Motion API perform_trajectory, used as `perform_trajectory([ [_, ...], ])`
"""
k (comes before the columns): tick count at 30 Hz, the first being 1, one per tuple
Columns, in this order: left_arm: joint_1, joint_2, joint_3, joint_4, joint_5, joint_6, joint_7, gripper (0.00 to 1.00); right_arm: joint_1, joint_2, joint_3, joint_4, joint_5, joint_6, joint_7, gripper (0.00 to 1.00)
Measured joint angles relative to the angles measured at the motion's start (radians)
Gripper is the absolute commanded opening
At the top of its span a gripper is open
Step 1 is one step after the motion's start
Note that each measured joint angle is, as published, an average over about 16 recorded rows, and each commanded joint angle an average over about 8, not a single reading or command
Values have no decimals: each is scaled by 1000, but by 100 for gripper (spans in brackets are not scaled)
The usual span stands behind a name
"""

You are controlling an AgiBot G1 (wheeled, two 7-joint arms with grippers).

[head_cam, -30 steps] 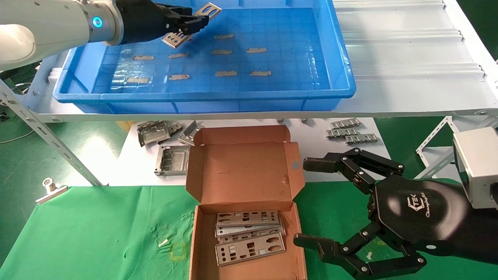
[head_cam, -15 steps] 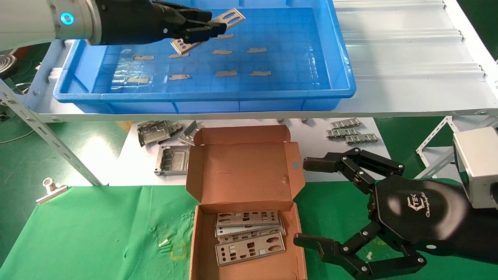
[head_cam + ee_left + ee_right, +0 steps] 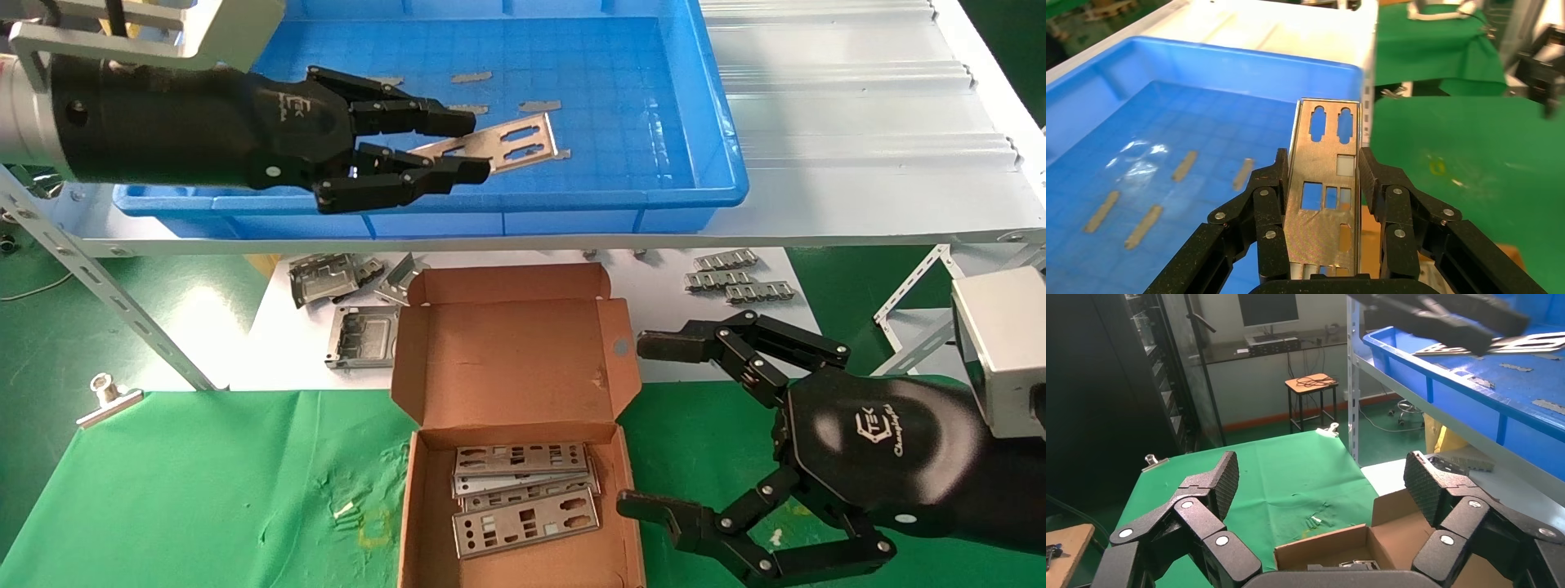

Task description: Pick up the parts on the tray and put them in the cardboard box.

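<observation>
- While the left claw (image 3: 474, 147) sits above the tray's (image 3: 719, 163) near wall in the head view, it's clamped on one part (image 3: 502, 143), a silver plate sticking out past the fingertips over the blue floor. Tan tape strips (image 3: 539, 105) lie on the tray floor behind it.
- Head view, lower down: cardboard box (image 3: 515, 359) is open on the green counter (image 3: 188, 482), flap up, with a stack of plates (image 3: 523, 494) inside. Right claw (image 3: 645, 425) is parked just right of the box, fingers spread wide, gripping nothing. Grey brackets (image 3: 359, 335) and more plates (image 3: 731, 282) lie on the white sheet under the tray shelf.
- Left wrist view: left claw (image 3: 1324, 171) pinches the part (image 3: 1324, 196) by its two long edges, fingers (image 3: 1275, 184) on either side; cut-out end points away over the tray (image 3: 1229, 61) corner.
- Right wrist view: right claw (image 3: 1321, 481) wide open, hanging above the cardboard box (image 3: 1389, 539); plates inside barely visible. The left claw with its part (image 3: 1523, 342) shows close by at the upper right, over the tray (image 3: 1462, 398).
</observation>
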Motion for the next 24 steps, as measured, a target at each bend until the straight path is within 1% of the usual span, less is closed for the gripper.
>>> perform_trajectory([
  [4,56,-60,15,-115,-50,31,-6,0,0,0,0,0,0,0,0,100],
  [8,126,-130,39,-262,-111,35,-29,0,0,0,0,0,0,0,0,100],
  [12,202,-194,67,-409,-160,16,-59,0,0,0,0,0,0,0,0,100],
  [15,265,-226,90,-506,-179,-20,-78,0,0,0,0,0,0,0,0,100],
  [19,355,-238,118,-599,-174,-98,-85,0,0,0,0,0,0,0,0,100],
  [24,470,-204,151,-657,-120,-235,-59,0,0,0,0,0,0,0,0,100],
])
